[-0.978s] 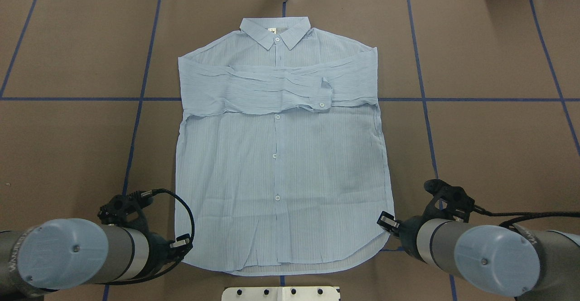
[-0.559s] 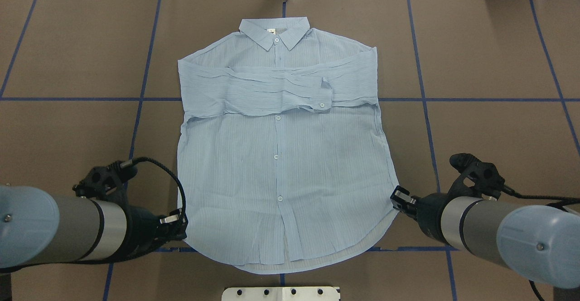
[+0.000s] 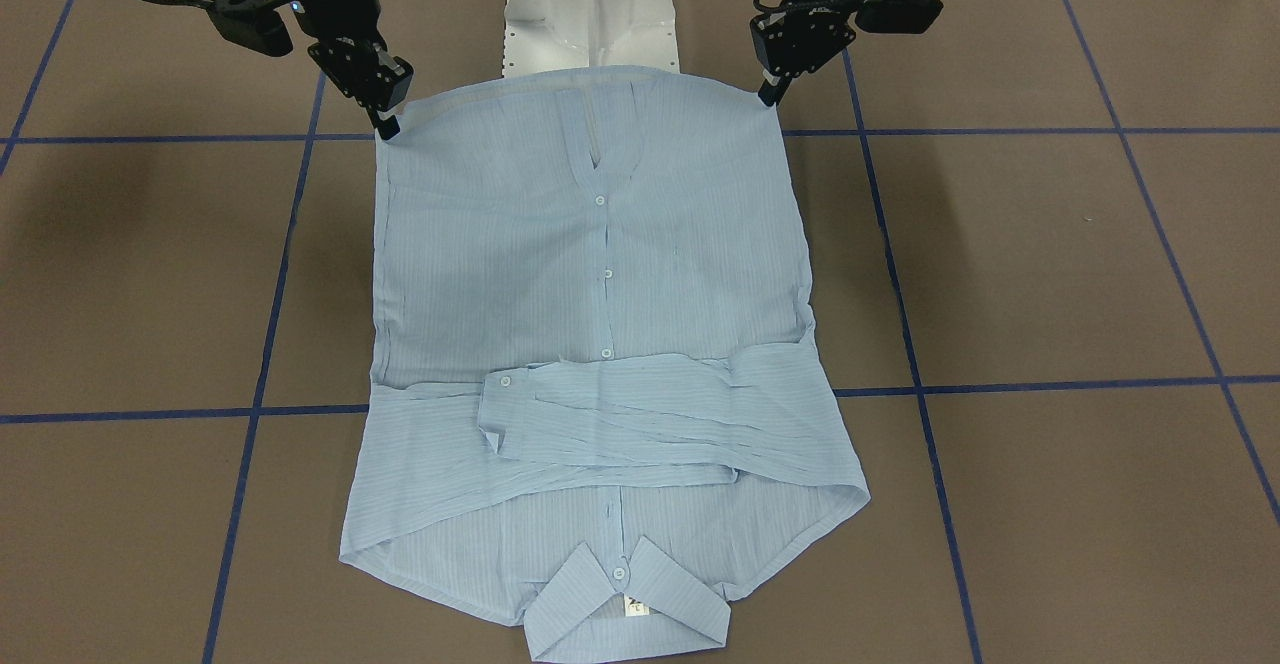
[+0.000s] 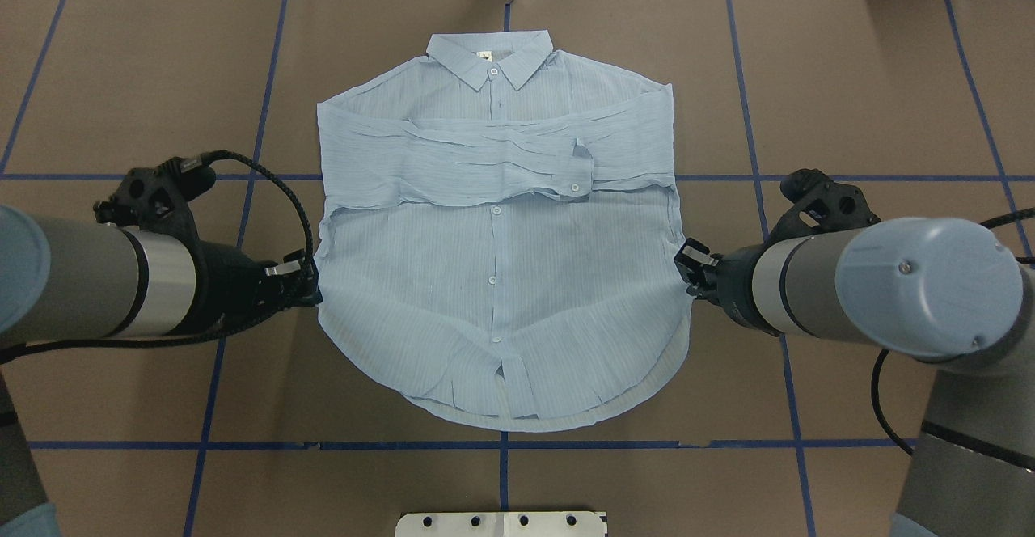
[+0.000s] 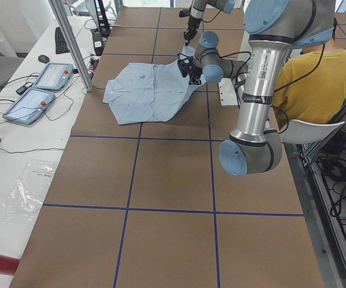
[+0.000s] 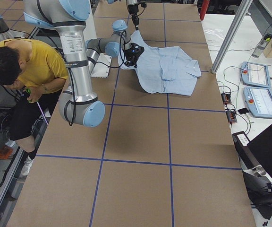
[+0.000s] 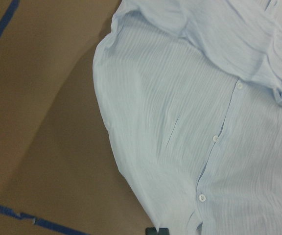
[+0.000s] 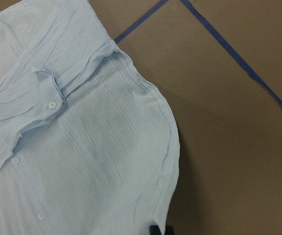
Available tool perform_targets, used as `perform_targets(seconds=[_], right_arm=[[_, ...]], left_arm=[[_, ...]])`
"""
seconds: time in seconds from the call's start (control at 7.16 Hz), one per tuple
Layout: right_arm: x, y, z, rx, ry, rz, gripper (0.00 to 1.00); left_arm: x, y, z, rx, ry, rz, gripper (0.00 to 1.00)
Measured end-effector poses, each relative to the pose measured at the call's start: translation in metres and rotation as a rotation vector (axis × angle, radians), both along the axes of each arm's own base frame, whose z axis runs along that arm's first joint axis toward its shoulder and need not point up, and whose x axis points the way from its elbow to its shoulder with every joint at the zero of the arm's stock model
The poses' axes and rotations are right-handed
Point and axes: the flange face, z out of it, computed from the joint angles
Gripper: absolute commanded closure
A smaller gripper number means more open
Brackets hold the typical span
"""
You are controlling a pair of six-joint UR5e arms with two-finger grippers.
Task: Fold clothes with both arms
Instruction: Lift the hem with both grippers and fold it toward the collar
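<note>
Shirt [image 4: 493, 294] is pulled taut between your two claws: the left claw [image 4: 310, 282] is clamped tight on one bottom corner and the right claw [image 4: 686, 266] on the other, so the hem [image 3: 580, 79] between them is raised off the table [image 4: 849, 116]. Ahead of both claws the rest lies flat, buttons up, with the sleeves [image 4: 493, 161] crossed over the chest and the collar [image 4: 491, 56] farthest away.

Bright, even light falls from above, without glare. Soft shadows spread on the table [image 4: 121, 76] just under the left gripper [image 4: 310, 280] and right gripper [image 4: 686, 267], along the lifted shirt [image 4: 493, 302] edge. The fixed views are sharp; both wrist views look soft and slightly blurred.
</note>
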Motion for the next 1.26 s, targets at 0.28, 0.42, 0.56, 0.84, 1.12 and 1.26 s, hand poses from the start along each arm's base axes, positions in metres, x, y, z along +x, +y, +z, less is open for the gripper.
perform_targets(seconds=[0.28,0.42,0.56,0.84,1.12,1.26], right_arm=[[0.002,-0.041,0.002,0.034,0.043,-0.006,1.0],[-0.002,-0.066,0.002,0.039,0.057,-0.012,1.0],[-0.013,-0.093,0.003,0.043,0.082,-0.019,1.0],[-0.024,-0.138,0.02,0.076,0.131,-0.031,1.0],[-0.034,-0.183,0.043,0.094,0.144,-0.01,1.0],[-0.037,-0.203,0.053,0.094,0.166,-0.008,1.0]], left_arm=[[-0.005,-0.055,0.006,0.056,-0.055,-0.04,1.0],[-0.003,-0.084,0.012,0.038,-0.077,-0.065,1.0],[0.003,-0.11,0.02,0.017,-0.099,-0.085,1.0],[0.016,-0.169,0.035,-0.02,-0.13,-0.13,1.0],[0.023,-0.223,0.055,-0.061,-0.122,-0.132,1.0],[0.026,-0.237,0.065,-0.067,-0.111,-0.126,1.0]])
